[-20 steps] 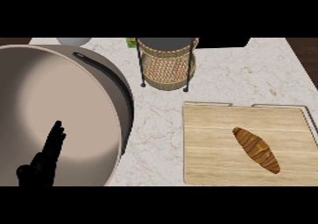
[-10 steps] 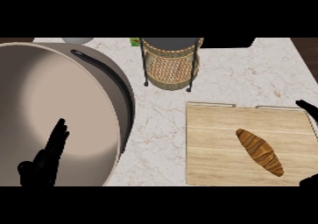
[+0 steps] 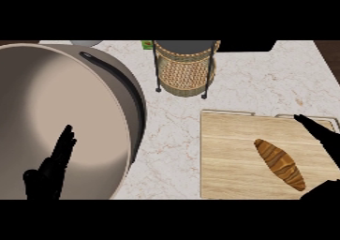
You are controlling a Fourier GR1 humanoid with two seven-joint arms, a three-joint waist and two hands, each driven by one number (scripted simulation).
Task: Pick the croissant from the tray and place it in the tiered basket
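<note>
Head view | right hand (image 3: 323, 136) spread wide, holding nothing | croissant (image 3: 279, 164) on tray (image 3: 227, 140), just left of it

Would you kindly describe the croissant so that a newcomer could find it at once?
Look at the pale wooden tray at the view's right. The croissant lies on it, slanting toward the lower right. It is the only brown, striped thing there.

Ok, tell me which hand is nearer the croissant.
Right. The right hand is over the right side of the tray, fingers straight, just right of the croissant. The left hand is far to its left, over the large bowl.
</note>
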